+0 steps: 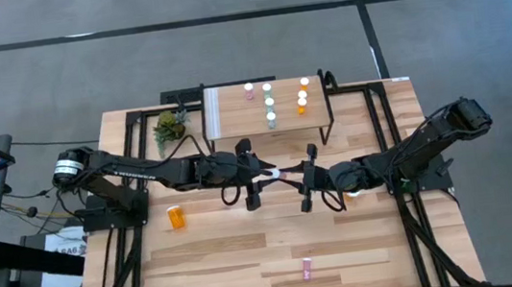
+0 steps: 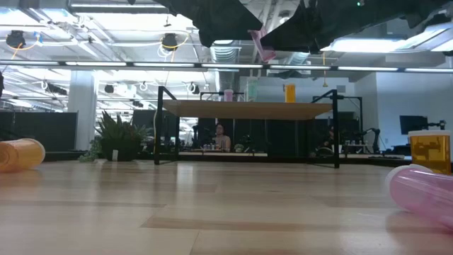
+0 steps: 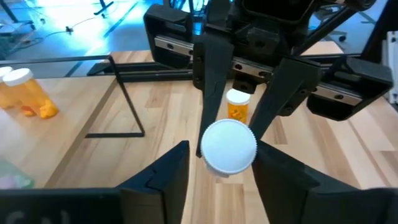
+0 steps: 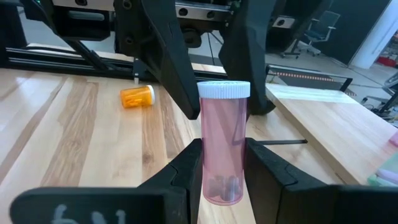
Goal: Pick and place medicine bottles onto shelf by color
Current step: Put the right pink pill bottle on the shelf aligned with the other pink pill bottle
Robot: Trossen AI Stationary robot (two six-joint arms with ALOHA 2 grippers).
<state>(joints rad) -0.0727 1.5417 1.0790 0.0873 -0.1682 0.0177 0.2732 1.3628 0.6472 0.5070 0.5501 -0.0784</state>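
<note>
A pink bottle (image 1: 277, 172) with a white cap is held in the air above the table's middle, in front of the shelf (image 1: 224, 113). My right gripper (image 4: 222, 149) is shut on it. My left gripper (image 3: 222, 149) faces it from the table's left, open, with its fingers on either side of the white cap (image 3: 229, 146). The shelf carries one pink bottle (image 1: 249, 91), three teal ones (image 1: 269, 103) and three orange ones (image 1: 303, 95), all standing. My right gripper pinches the pink bottle's body near its base (image 4: 214, 163) between its two fingers. The fingers come level from the table's right and lie along the bottle. The bottle is lifted clear, its cap end (image 4: 224, 90) pointing toward my left gripper. My left gripper's fingers (image 3: 177, 168) flank the cap; I cannot tell whether they touch it.
An orange bottle (image 1: 177, 217) lies on the table at the left. Another orange one (image 3: 237, 106) stands below the right gripper. A pink bottle (image 1: 307, 271) lies near the front edge. A small green plant (image 1: 170, 126) stands left of the shelf.
</note>
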